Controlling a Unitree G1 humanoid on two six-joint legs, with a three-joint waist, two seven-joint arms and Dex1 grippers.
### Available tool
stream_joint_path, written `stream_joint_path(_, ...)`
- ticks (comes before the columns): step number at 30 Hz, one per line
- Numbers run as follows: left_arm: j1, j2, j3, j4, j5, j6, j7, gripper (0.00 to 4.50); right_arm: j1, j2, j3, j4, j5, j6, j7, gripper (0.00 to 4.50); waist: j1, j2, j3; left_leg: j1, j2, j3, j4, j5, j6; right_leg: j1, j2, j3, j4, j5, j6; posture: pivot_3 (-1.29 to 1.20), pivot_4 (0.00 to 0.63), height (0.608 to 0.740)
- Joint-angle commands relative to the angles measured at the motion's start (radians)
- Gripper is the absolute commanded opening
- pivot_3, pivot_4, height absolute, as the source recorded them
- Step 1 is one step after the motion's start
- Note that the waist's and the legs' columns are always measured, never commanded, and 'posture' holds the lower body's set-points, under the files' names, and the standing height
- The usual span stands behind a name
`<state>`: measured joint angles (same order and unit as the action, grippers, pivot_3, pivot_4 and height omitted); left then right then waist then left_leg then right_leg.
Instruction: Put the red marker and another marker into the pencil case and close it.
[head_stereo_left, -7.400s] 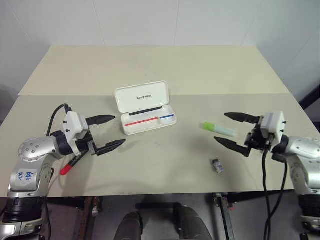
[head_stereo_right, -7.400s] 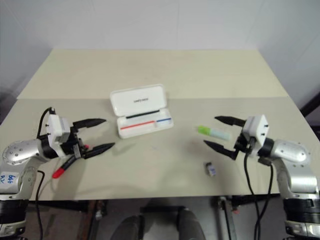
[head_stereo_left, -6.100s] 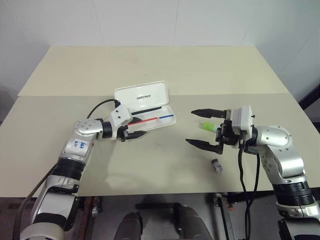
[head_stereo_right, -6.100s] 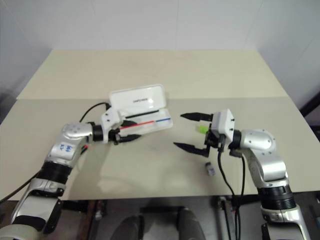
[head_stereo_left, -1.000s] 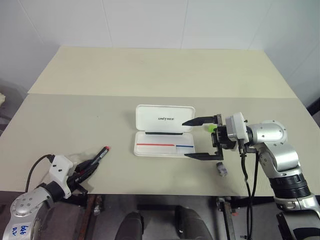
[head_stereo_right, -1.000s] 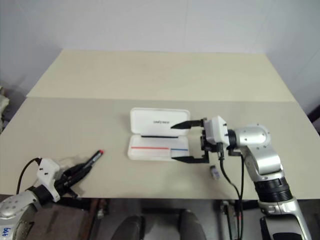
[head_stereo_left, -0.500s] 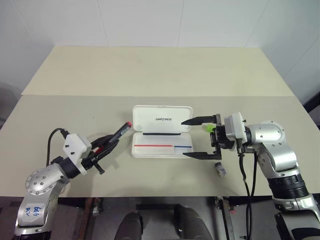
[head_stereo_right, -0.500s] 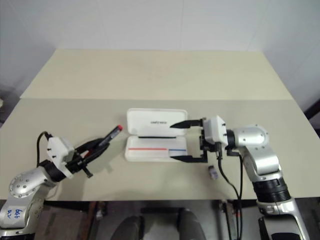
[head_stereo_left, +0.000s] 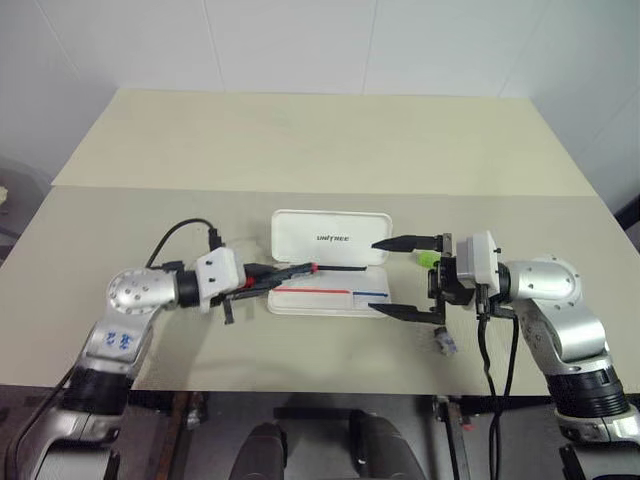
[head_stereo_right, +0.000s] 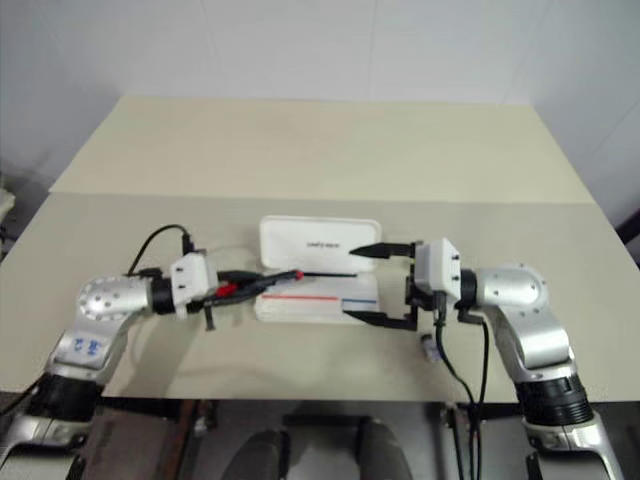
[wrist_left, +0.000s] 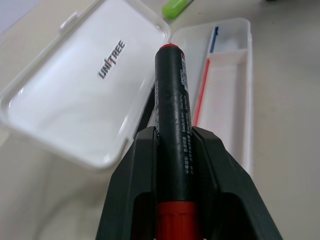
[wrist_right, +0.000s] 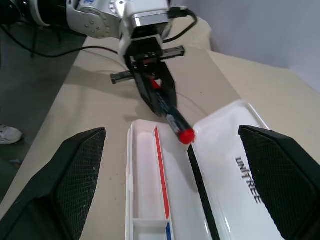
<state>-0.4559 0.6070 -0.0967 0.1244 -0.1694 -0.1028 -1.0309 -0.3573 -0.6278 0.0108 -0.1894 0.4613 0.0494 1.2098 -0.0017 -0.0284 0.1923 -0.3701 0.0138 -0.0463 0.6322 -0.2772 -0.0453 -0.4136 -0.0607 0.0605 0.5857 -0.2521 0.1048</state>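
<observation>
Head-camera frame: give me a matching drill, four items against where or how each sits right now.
Items:
1. slim red-and-black marker
2. white hard-plastic hinged pencil case
3. pale green highlighter marker
4. small grey block

States:
A. lies open on the table
B. clamped in the left gripper, tip over the case
C. on the table near the right arm
D. behind the open right gripper

Pairs: 1-B, 2-A, 3-D, 4-C

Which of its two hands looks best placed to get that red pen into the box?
The left. Its gripper already clamps the red marker, tip over the open case. The right gripper stands open at the case's other end, holding nothing.
</observation>
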Motion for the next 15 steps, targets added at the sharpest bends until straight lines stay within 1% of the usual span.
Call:
stream_joint_path(1,-0.074,-0.042,-0.043,0.080,0.016,-0.046,-0.036,0.62,0.022,-0.018,-0.042,-0.073,0.015,0.012,-0.041,4.50,-0.001,0.000,0.000,0.000,0.000,0.000,0.000,0.000,0.000,0.000,0.000,0.000,0.000,0.002,0.004,0.00,0.150,0.740)
stream_joint_path(3,-0.111,-0.066,-0.067,0.129,0.023,-0.063,-0.059,0.62,0.040,-0.020,-0.050,-0.095,0.015,0.020,-0.062,4.50,-0.006,0.000,0.000,0.000,0.000,0.000,0.000,0.000,0.000,0.000,0.001,0.000,0.000,0.008,0.015,0.00,0.150,0.740)
stream_joint_path(9,-0.176,-0.113,-0.110,0.240,0.056,-0.112,-0.092,0.62,0.081,-0.027,-0.067,-0.145,0.018,0.041,-0.120,4.50,-0.004,0.000,0.000,0.000,0.001,0.000,-0.001,0.000,0.000,-0.001,0.002,0.000,0.000,0.007,0.014,0.00,0.150,0.740)
stream_joint_path(12,-0.192,-0.125,-0.120,0.276,0.068,-0.107,-0.099,0.62,0.093,-0.032,-0.074,-0.161,0.020,0.049,-0.138,4.50,-0.002,0.000,0.000,0.000,0.001,0.000,0.000,0.000,0.000,0.000,0.002,0.000,0.000,0.007,0.015,0.00,0.150,0.740)
stream_joint_path(15,-0.243,-0.157,-0.125,0.373,0.112,-0.134,-0.051,0.62,0.125,-0.036,-0.095,-0.195,0.019,0.058,-0.172,4.50,0.002,-0.001,0.000,0.000,0.001,0.000,0.000,0.000,0.000,0.000,0.002,0.000,0.000,0.007,0.015,0.00,0.150,0.740)
